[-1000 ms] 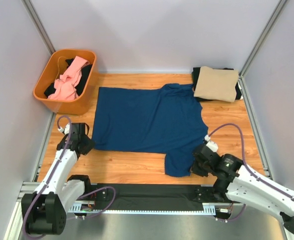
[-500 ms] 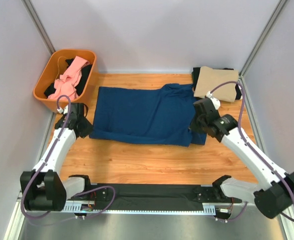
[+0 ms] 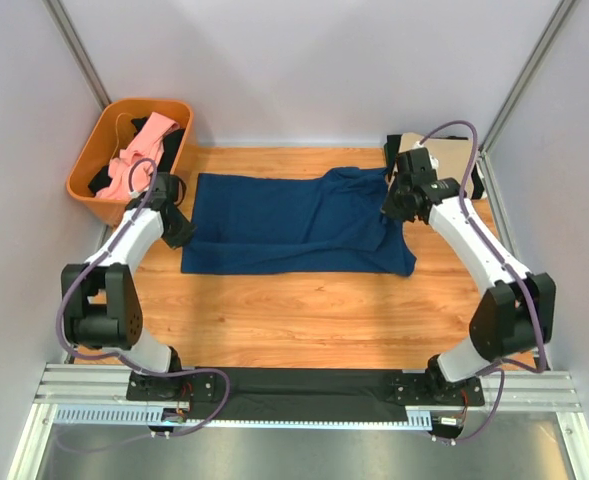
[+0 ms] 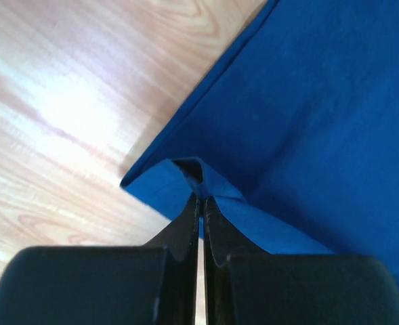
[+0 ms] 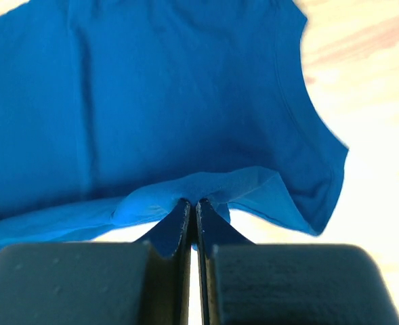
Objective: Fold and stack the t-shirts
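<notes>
Pale walls close in a wooden tabletop [image 3: 304, 310], and the navy t-shirt [image 3: 294, 225] lies across its far half as a wide band, collar toward the right. The left tool [image 3: 179, 232] is at the shirt's left end; in its wrist view the fingers are pressed together on a pinched fold of the blue edge [image 4: 200, 177]. The right tool [image 3: 394, 205] is at the shirt's right end, likewise clamped on a raised fold of blue cloth [image 5: 192, 186]. An orange basket [image 3: 84, 190] in the far left corner holds a pink tee [image 3: 139, 160] and dark cloth. A folded tan tee [image 3: 466, 165] lies in the far right corner.
</notes>
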Robot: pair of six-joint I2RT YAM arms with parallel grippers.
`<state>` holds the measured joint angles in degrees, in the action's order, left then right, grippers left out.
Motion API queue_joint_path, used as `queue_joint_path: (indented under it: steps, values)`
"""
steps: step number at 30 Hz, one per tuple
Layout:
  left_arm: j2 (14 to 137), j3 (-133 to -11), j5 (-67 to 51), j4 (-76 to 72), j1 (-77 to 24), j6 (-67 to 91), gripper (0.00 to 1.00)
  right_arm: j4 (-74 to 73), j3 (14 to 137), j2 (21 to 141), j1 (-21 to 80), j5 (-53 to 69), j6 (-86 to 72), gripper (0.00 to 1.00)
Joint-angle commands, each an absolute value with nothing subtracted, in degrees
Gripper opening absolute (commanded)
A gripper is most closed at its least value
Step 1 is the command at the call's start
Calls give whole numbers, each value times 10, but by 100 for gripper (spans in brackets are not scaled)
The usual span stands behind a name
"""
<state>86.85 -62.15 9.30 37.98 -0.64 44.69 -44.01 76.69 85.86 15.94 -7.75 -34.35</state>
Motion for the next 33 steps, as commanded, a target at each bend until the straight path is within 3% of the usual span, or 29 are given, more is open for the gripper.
queue_joint_path:
  steps: [1, 3, 4, 5, 6, 7, 8, 9, 10, 14, 19, 23, 33]
  values:
    - [915, -668, 109, 378, -4, 440, 0, -412, 815, 915, 146, -58, -313, 0]
    - [944, -700, 103, 381, -4, 439, 0, -413, 856, 970, 134, -57, -304, 0]
    - [974, -715, 85, 385, 9, 434, 7, -415, 872, 991, 129, -56, -301, 0]
    - [989, -751, 75, 401, 10, 430, 14, -422, 920, 1038, 118, -48, -298, 8]
    - [1000, -768, 64, 411, 10, 428, 24, -430, 947, 1061, 111, -46, -288, 18]
    - [1005, -780, 55, 422, 9, 428, 30, -451, 985, 1086, 96, -40, -280, 53]
    - [999, -781, 53, 421, 10, 431, 36, -464, 1047, 1106, 90, -37, -271, 65]
    - [977, -776, 54, 418, 10, 430, 48, -478, 1078, 1136, 84, -43, -259, 71]
    - [964, -771, 56, 415, 9, 431, 53, -503, 1097, 1143, 72, -44, -253, 76]
    - [907, -715, 65, 417, 9, 418, 56, -492, 1028, 1077, 62, -40, -253, 77]
    - [829, -606, 41, 381, 10, 424, 54, -376, 707, 889, 62, 47, -300, 75]
    - [799, -514, 35, 331, 10, 431, 54, -322, 557, 828, 61, 119, -322, 73]
    - [876, -501, 30, 279, 10, 461, 55, -286, 512, 881, 53, 108, -317, 71]
